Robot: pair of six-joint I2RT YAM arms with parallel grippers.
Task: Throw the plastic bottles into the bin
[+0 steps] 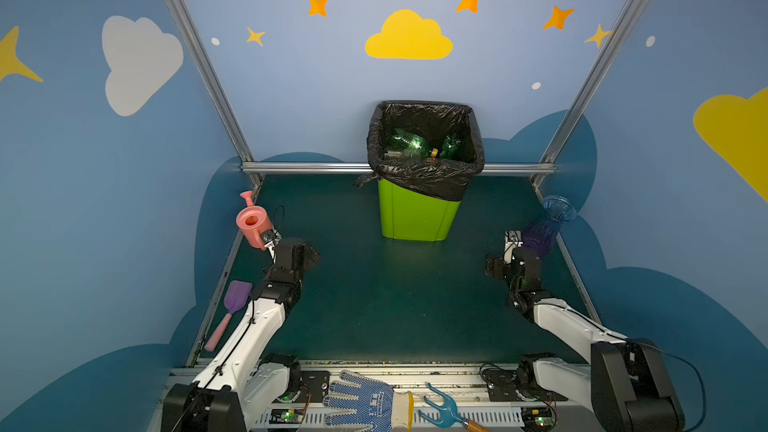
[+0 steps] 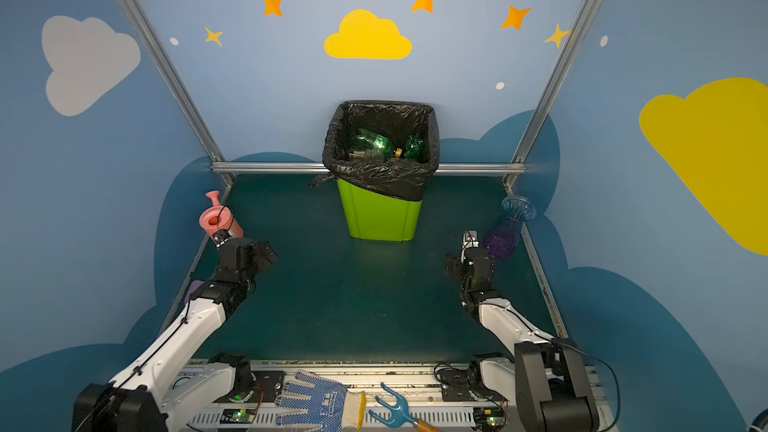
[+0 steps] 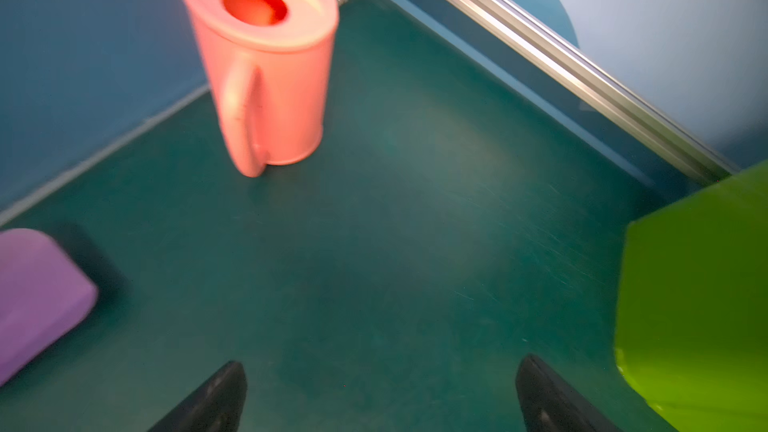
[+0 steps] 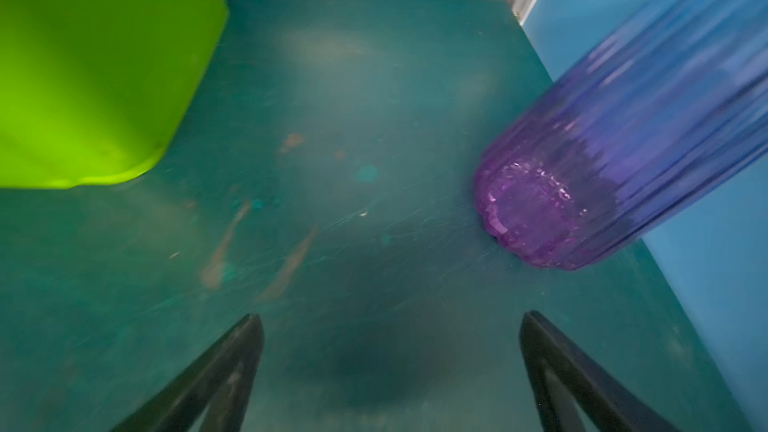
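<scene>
Top views: in both, the lime-green bin [image 1: 415, 218], lined with a black bag, stands at the far middle of the table [image 1: 374, 309]; green and clear plastic bottles [image 1: 409, 144] lie inside it; the left arm [image 1: 257, 326] reaches near a pink watering can [image 1: 252, 224], the right arm [image 1: 561, 317] near a blue-purple vase [image 1: 548, 222]. Left wrist view: left gripper [image 3: 382, 361] hovers over bare table, jaws spread wide, nothing between them, watering can upright ahead. Right wrist view: right gripper [image 4: 391, 314] likewise spread wide and empty over the table, bin corner and vase base ahead
</scene>
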